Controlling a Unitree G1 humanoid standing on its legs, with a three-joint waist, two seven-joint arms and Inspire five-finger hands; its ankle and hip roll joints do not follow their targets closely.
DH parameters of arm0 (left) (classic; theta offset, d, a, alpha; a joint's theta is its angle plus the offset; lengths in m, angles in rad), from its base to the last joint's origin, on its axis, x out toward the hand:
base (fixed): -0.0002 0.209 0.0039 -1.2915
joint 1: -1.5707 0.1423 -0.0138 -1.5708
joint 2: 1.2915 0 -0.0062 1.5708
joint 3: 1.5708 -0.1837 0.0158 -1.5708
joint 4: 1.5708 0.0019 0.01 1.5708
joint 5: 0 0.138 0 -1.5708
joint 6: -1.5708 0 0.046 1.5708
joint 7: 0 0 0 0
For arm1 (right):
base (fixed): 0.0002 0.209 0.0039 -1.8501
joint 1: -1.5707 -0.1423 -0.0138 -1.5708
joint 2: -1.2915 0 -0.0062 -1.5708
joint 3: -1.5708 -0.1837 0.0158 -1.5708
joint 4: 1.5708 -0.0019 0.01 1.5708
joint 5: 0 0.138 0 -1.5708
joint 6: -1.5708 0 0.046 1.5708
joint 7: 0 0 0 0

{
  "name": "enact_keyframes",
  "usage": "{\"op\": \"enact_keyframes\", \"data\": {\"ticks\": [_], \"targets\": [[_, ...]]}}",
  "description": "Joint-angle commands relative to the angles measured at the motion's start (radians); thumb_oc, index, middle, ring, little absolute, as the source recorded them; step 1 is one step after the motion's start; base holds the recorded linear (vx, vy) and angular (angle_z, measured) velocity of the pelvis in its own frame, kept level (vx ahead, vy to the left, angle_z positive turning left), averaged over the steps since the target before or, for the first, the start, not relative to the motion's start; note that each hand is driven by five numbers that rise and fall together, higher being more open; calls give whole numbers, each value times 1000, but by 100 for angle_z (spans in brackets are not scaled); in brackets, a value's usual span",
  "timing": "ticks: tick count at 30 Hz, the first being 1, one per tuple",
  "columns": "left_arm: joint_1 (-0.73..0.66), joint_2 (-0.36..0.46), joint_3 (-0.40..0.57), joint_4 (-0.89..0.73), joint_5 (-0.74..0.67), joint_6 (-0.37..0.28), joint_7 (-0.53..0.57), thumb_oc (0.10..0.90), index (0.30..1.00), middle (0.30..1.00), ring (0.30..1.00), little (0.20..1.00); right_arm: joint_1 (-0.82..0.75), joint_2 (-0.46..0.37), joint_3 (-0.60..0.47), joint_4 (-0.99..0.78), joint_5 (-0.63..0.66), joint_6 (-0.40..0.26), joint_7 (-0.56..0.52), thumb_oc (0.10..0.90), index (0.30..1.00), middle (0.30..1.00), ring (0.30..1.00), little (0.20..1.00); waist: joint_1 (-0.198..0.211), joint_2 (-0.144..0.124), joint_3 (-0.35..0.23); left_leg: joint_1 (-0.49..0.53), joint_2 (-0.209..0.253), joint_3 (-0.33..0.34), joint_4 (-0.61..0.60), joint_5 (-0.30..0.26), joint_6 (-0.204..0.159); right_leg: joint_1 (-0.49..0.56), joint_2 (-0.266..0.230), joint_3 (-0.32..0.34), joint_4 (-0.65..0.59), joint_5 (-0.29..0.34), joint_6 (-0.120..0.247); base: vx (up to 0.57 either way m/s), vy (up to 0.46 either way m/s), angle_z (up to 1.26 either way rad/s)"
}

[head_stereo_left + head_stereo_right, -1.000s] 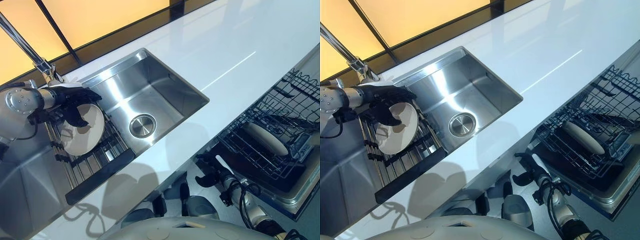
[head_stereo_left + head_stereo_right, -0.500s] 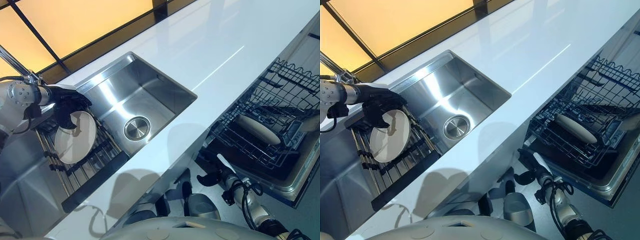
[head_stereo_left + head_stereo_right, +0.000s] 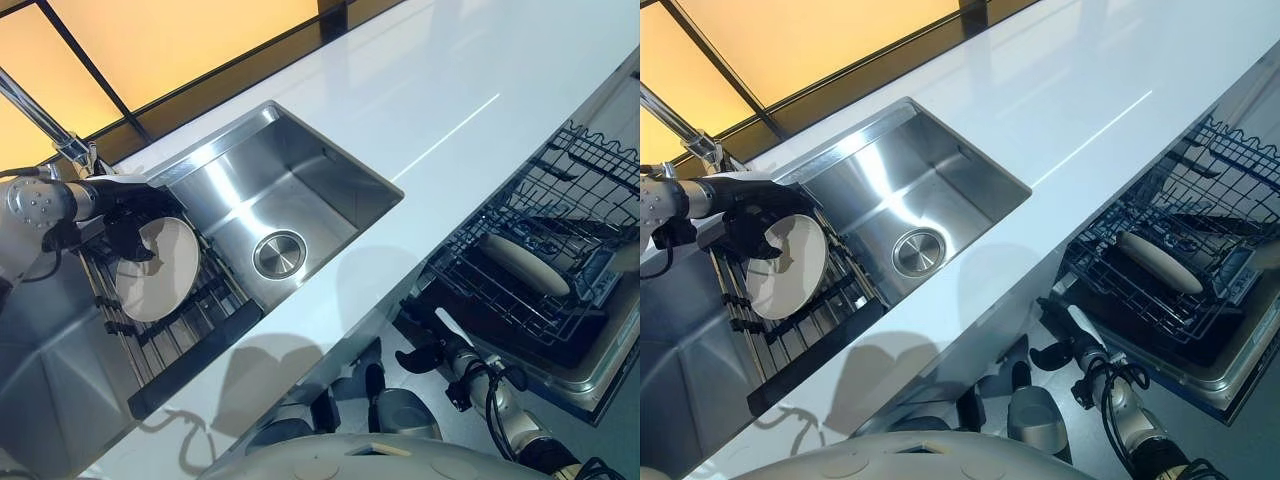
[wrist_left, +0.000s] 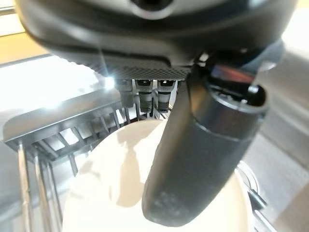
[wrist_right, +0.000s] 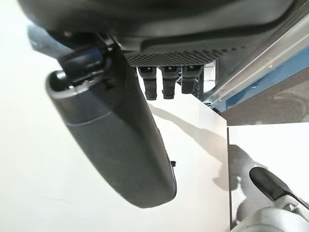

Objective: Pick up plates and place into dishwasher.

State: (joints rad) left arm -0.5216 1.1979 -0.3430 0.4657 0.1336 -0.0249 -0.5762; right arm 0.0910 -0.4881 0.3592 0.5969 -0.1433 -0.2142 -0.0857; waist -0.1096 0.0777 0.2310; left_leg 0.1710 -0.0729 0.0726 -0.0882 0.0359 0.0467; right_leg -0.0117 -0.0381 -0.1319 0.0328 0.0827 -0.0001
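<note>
We look down on a long glossy white surface (image 3: 430,90) with a rectangular stainless steel sink (image 3: 285,200) let into it. At the right, below the surface's edge, stands the open dishwasher with its dark wire rack (image 3: 560,240), and a pale plate (image 3: 522,264) already lies in that rack. Over the sink's left part sits a slatted metal drying rack (image 3: 175,325), and on it a round cream plate (image 3: 158,270) leans tilted against the slats.

Our left hand (image 3: 130,215) is at that cream plate's upper rim. In the left wrist view the thumb (image 4: 203,164) lies across the plate's face with the fingers (image 4: 145,92) going past the rim behind it, but the hand is open, not clamped on the plate. Our right hand (image 3: 425,352) hangs low beside the dishwasher with its fingers relaxed, holding nothing.

The dishwasher lies well apart to the right of the cream plate, across the whole sink, so the coming move means carrying the plate rightward.
</note>
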Motion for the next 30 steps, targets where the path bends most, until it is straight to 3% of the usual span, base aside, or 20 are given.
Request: {"op": "enact_keyframes", "data": {"ticks": [1, 9, 21, 30], "targets": [[-18, 23, 186, 12, -44, -43, 204, 800, 900, 900, 900, 900, -12, 27, -6, -75, -6, -86, -36, 800, 900, 900, 900, 900, 21, -34, -39, -8, -68, -13, 74, -164, 37, -182, -104, 19, 48, 115, 208, 0, 10, 9], [161, -26, 300, -97, -19, -65, 255, 800, 900, 900, 900, 900, -5, 35, -18, -73, -12, -86, -41, 800, 900, 900, 900, 900, 37, -41, -39, -6, -69, -27, 71, -165, 37, -186, -110, 18, 55, 123, 209, 2, 13, 5], [162, -26, 285, -104, -10, -48, 215, 800, 900, 900, 900, 900, 10, 23, -33, -80, -30, -90, -27, 800, 900, 900, 900, 900, 27, -43, -40, -4, -72, -26, 78, -170, 37, -182, -115, 28, 57, 130, 212, 0, 0, 0], [111, -18, 216, -105, -2, 17, 39, 800, 900, 900, 900, 900, 9, 12, -31, -79, -32, -93, -21, 800, 900, 900, 900, 900, 15, -41, -34, -1, -71, -25, 83, -173, 38, -183, -115, 38, 60, 138, 215, 0, 0, 0]]}}
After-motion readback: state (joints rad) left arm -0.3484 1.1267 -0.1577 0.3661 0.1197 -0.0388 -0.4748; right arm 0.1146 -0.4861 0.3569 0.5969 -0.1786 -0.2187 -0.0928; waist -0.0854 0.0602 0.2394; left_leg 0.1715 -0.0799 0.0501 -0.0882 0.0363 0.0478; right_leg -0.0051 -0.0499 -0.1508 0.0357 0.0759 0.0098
